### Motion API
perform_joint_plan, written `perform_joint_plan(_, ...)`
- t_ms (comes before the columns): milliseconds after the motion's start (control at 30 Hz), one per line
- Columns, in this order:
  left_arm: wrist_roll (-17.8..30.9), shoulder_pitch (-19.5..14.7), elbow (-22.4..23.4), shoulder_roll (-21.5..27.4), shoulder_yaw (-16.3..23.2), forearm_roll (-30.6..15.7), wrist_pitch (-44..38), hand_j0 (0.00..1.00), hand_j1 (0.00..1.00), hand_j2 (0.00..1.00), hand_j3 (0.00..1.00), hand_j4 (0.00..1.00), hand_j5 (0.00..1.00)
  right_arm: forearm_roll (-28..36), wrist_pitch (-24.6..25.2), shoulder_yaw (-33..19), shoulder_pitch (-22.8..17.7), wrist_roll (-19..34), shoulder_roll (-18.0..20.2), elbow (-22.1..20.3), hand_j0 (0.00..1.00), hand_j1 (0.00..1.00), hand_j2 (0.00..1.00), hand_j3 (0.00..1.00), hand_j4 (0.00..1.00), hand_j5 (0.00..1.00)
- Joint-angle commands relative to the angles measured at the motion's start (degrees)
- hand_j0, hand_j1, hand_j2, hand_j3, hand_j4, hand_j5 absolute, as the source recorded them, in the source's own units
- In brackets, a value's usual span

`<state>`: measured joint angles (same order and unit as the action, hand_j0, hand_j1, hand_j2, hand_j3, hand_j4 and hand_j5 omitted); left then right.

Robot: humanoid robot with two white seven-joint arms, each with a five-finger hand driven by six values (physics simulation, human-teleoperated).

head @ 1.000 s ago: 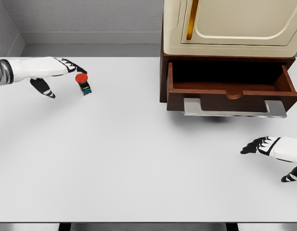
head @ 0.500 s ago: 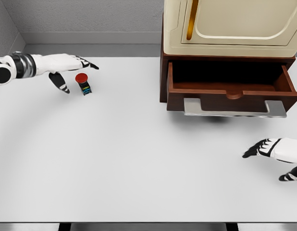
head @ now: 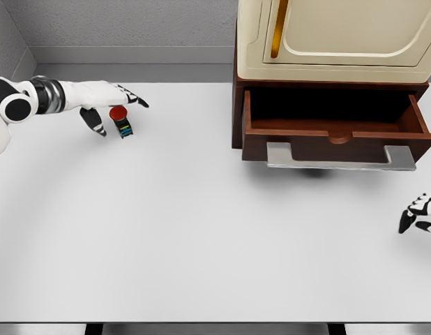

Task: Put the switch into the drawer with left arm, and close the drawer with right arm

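The left hand (head: 104, 98) is reaching in at 10 o'clock, fingers spread and grasping nothing, thumb hanging down just beside the one switch (head: 121, 121); whether it touches is unclear; the switch is standing on the bench (head: 201, 237), well apart from the one drawer (head: 334, 132), which is sitting pulled out at 2 o'clock under a cream cabinet (head: 341, 35); the right hand (head: 419, 213) is showing at 3 o'clock, its grip impossible to tell.
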<state>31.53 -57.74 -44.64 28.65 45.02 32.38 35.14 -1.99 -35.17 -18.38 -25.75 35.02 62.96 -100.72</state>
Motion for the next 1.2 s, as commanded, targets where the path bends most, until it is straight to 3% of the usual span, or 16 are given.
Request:
perform_joint_plan(0,-0.24,0.0,-0.01,-0.08,-0.19,-0.03,-0.14,0.96,0.96,0.96,0.96,0.96,0.96,0.59,0.17,-3.94,-0.18,-0.02,-1.52,0.0,0.43,0.43,0.43,0.43,0.43,0.43)
perform_joint_plan(67,-0.41,0.0,-0.1,-0.26,-0.11,0.23,-0.14,0.96,0.96,0.96,0.96,0.96,0.96,0.67,0.17,-10.27,-4.39,-0.02,-3.9,-0.09,0.43,0.43,0.43,0.43,0.43,0.43)
perform_joint_plan(133,-0.41,-0.09,-0.1,-0.43,-0.11,0.85,-0.14,0.95,0.95,0.95,0.95,0.95,0.95,1.82,0.17,-10.54,-4.48,-0.02,-3.9,-0.09,0.43,0.43,0.43,0.43,0.43,0.43)
perform_joint_plan(233,-0.41,0.0,-0.01,-0.08,-0.11,0.93,-0.14,0.85,0.85,0.85,0.85,0.85,0.85,1.99,0.17,-13.26,-4.57,-0.02,-3.98,0.0,0.43,0.43,0.43,0.43,0.43,0.43)
perform_joint_plan(400,-0.41,0.18,-0.01,0.44,-0.19,0.93,-0.14,0.74,0.74,0.74,0.74,0.74,0.74,1.99,0.17,-13.35,-5.71,-0.02,-3.46,0.0,0.44,0.44,0.44,0.44,0.44,0.44)
perform_joint_plan(600,-0.41,0.18,-0.1,0.44,0.07,0.93,-0.14,0.73,0.73,0.73,0.73,0.73,0.73,1.99,0.17,-12.82,-5.98,-0.02,-1.7,-0.09,0.45,0.45,0.45,0.45,0.45,0.45)
perform_joint_plan(733,-0.41,0.18,-0.19,0.44,0.16,1.11,-0.14,0.64,0.64,0.64,0.64,0.64,0.64,1.91,0.17,-11.25,-6.07,-0.02,0.32,-0.09,0.44,0.44,0.44,0.44,0.44,0.44)
perform_joint_plan(867,-0.41,0.26,-0.27,0.44,0.16,1.29,-0.14,0.63,0.63,0.63,0.63,0.63,0.63,1.9,0.17,-10.54,-6.07,-0.02,1.73,-0.09,0.44,0.44,0.44,0.44,0.44,0.44)
perform_joint_plan(1033,-0.41,0.26,-0.54,0.62,0.16,1.29,-0.14,0.49,0.49,0.49,0.49,0.49,0.49,1.9,0.17,-10.54,-6.07,-0.02,2.43,-0.09,0.44,0.44,0.44,0.44,0.44,0.44)
perform_joint_plan(1167,-0.41,0.26,-0.71,0.62,0.16,1.2,-0.14,0.45,0.45,0.45,0.45,0.45,0.45,1.99,0.17,-10.54,-5.98,-0.02,2.52,-0.09,0.44,0.44,0.44,0.44,0.44,0.44)
